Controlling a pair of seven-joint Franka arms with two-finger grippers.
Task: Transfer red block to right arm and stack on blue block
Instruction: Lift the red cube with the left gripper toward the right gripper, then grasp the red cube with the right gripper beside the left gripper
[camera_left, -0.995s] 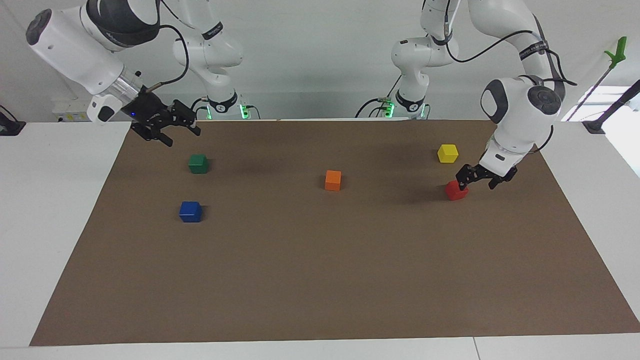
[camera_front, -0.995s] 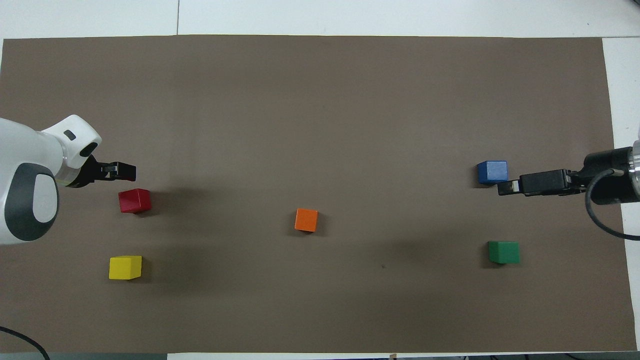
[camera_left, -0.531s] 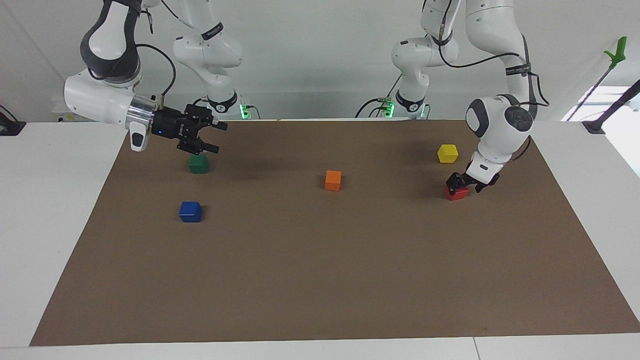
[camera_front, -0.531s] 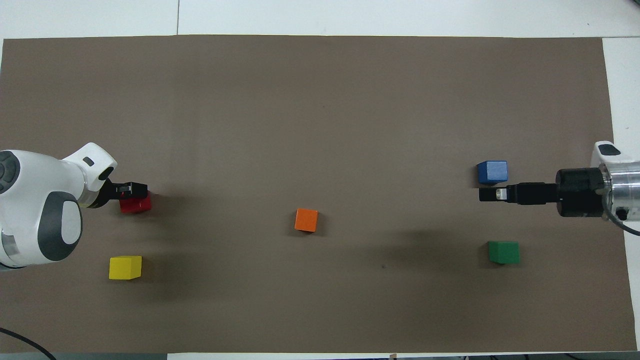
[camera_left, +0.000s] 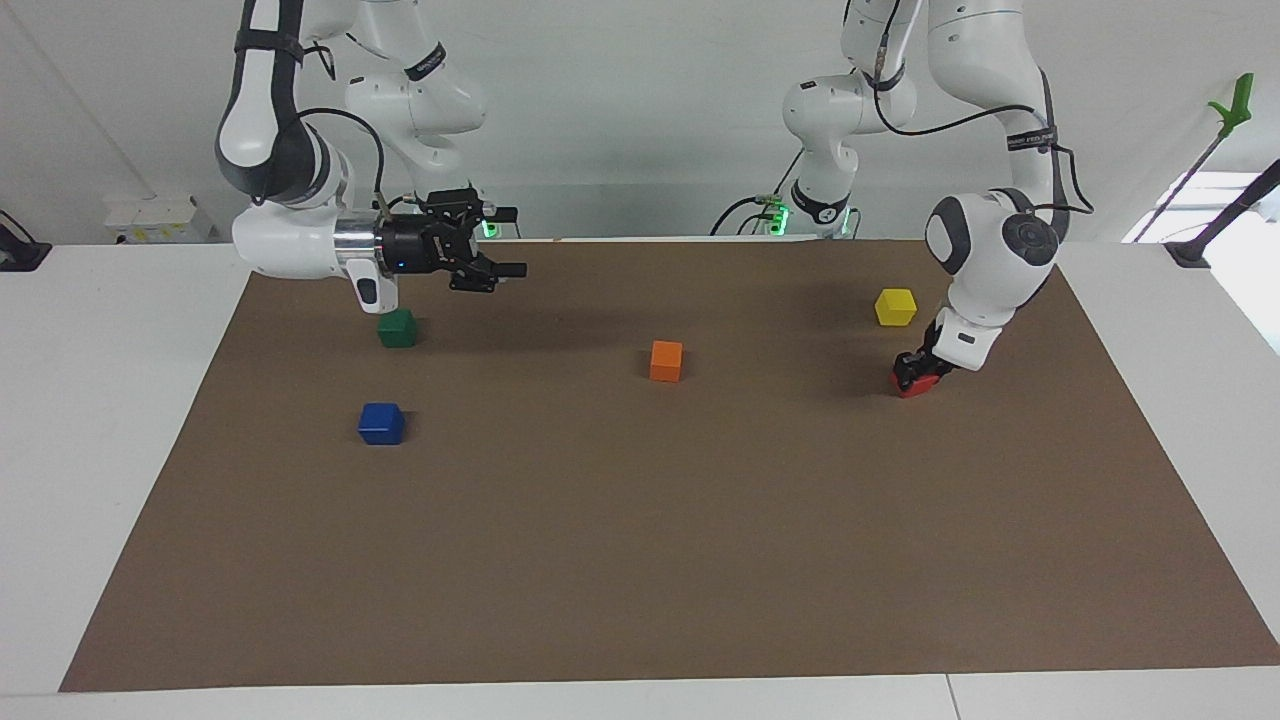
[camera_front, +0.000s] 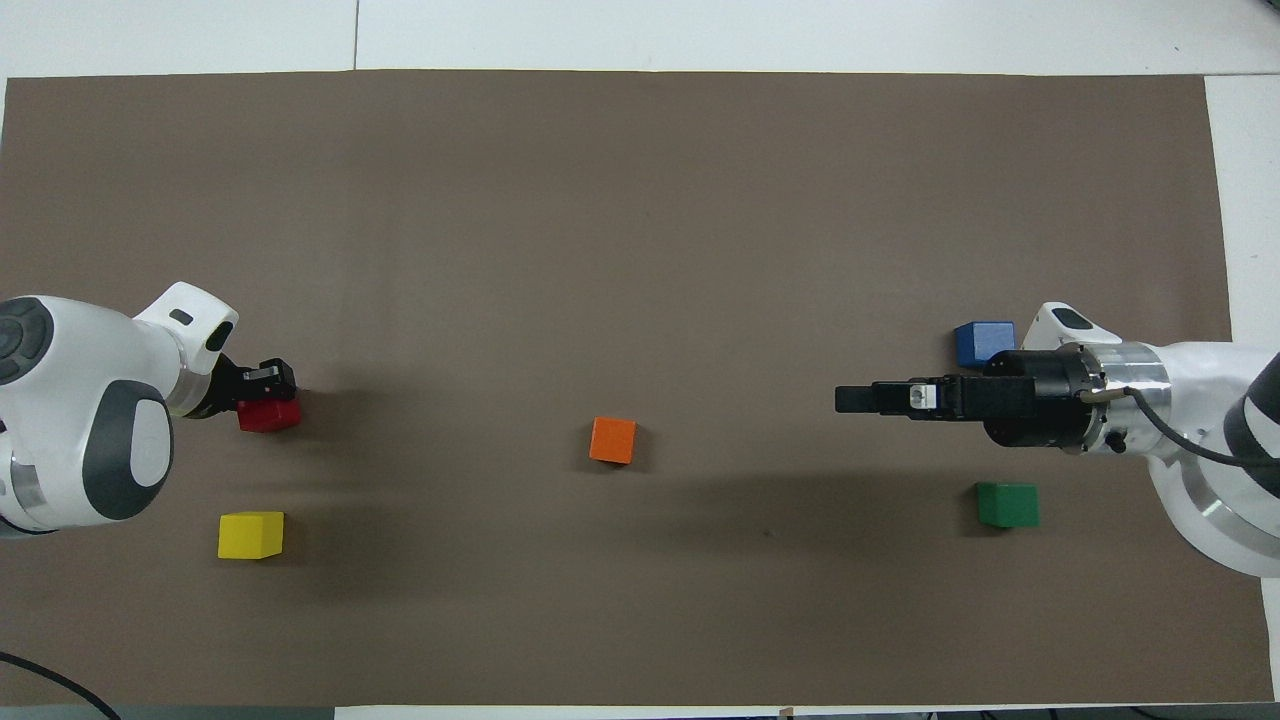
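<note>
In the facing view, the left gripper (camera_left: 916, 372) sits at centre right of the frame, down on the red block (camera_left: 911, 385), its fingers closed against the block's sides while the block rests on the table (camera_left: 640, 560). The yellow block (camera_left: 895, 306) lies just above it in the frame. At upper left, the right gripper (camera_left: 502, 241) hangs level in the air with its fingers spread apart, holding nothing; the green block (camera_left: 397, 327) lies below it and the blue block (camera_left: 381, 423) lower still.

In the overhead view, the left gripper (camera_front: 268, 381) covers the red block (camera_front: 268, 415) at centre left. The right gripper (camera_front: 862, 398) points toward the orange block (camera_front: 612, 440) at frame centre, beside the blue block (camera_front: 984, 342).
</note>
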